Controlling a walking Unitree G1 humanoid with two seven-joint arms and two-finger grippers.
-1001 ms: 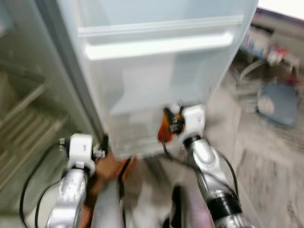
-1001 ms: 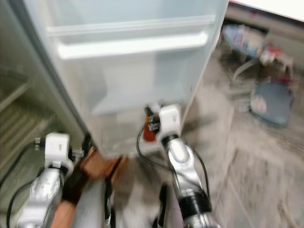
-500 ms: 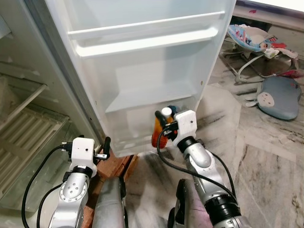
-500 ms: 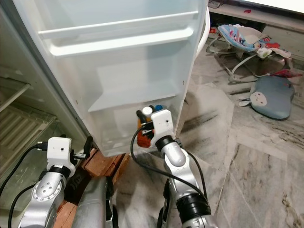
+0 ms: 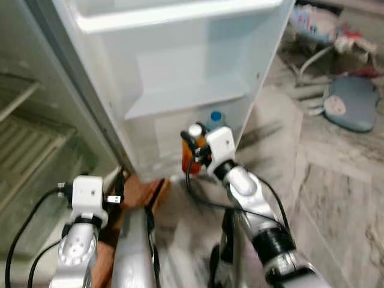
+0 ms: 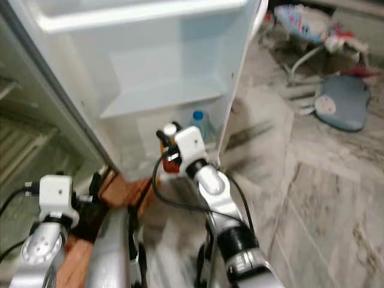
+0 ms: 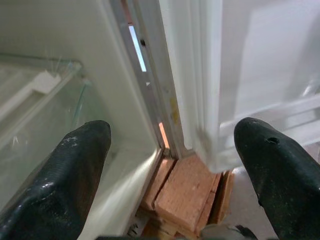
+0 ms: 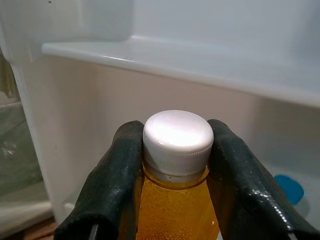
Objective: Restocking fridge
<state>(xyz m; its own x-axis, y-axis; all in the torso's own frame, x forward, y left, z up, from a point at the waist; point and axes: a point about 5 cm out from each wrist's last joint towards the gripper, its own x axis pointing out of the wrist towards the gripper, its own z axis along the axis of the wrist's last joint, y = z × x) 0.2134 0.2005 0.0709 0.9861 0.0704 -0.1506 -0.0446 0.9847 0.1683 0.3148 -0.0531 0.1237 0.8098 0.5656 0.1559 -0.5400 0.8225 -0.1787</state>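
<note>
My right gripper (image 5: 193, 144) is shut on the neck of an orange drink bottle (image 5: 188, 161) with a white cap (image 8: 178, 138). It holds the bottle upright in front of the lowest bin of the open fridge door (image 5: 180, 66). A bottle with a blue cap (image 5: 215, 116) stands in that bin just behind. In the right wrist view both black fingers (image 8: 112, 180) press under the cap, and the blue cap (image 8: 289, 189) shows beyond. My left gripper (image 7: 170, 165) hangs open low by the door's hinge edge, with nothing between its fingers.
The fridge interior (image 5: 30, 144) with its glass shelves lies to the left. Wooden blocks (image 7: 187, 195) sit under the fridge base. On the marble floor to the right are a baby bouncer (image 5: 318, 27) and a blue-grey cushion (image 5: 354, 108).
The camera has tipped downward and closer. My right gripper with the orange bottle has moved in toward the lowest door bin. The blue-capped bottle is now plainly seen.
</note>
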